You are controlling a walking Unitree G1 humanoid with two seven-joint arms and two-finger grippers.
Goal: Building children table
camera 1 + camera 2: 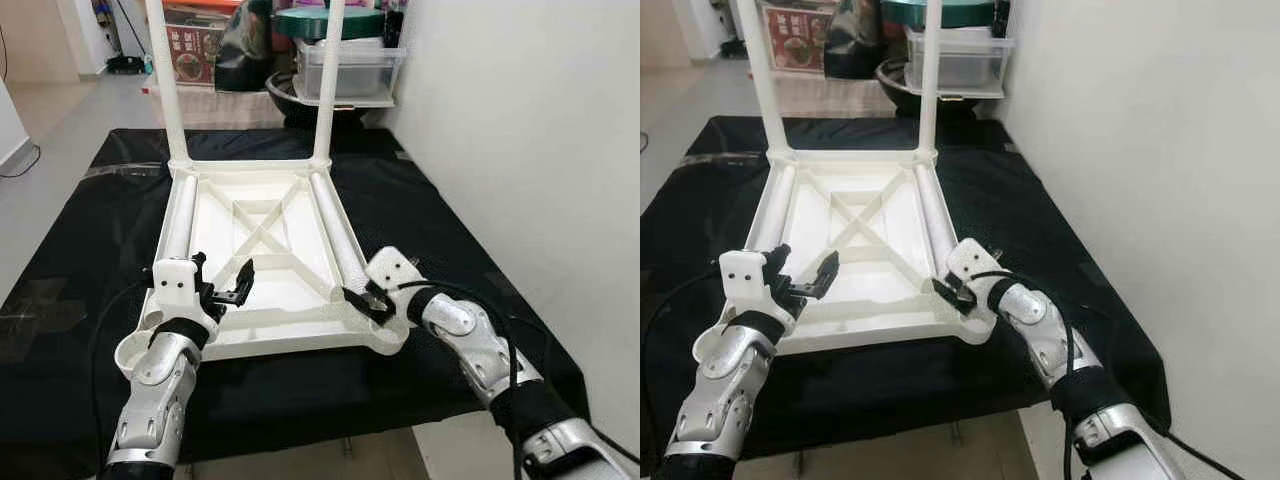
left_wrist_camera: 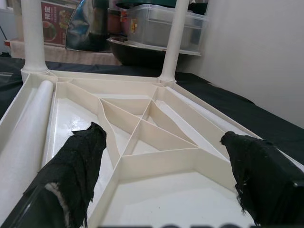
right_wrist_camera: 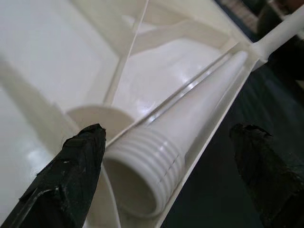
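On black mat: table [image 1: 262, 262] inverted | L pincer [image 1: 222, 287] open, empty | R pincer [image 3: 166, 175] open, straddling loose leg [image 3: 190, 123]

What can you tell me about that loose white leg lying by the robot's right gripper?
The loose leg is a smooth, glossy white plastic tube, tapering away from a ribbed, threaded open end. It lies flat inside the upturned table top, along its right rim. The right gripper is open, one finger on either side of the threaded end, not yet closed on it.

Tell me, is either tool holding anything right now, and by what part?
Nothing is held. The right tool is open around the threaded end of the loose leg without closing; the left tool hovers open over the upturned tabletop.
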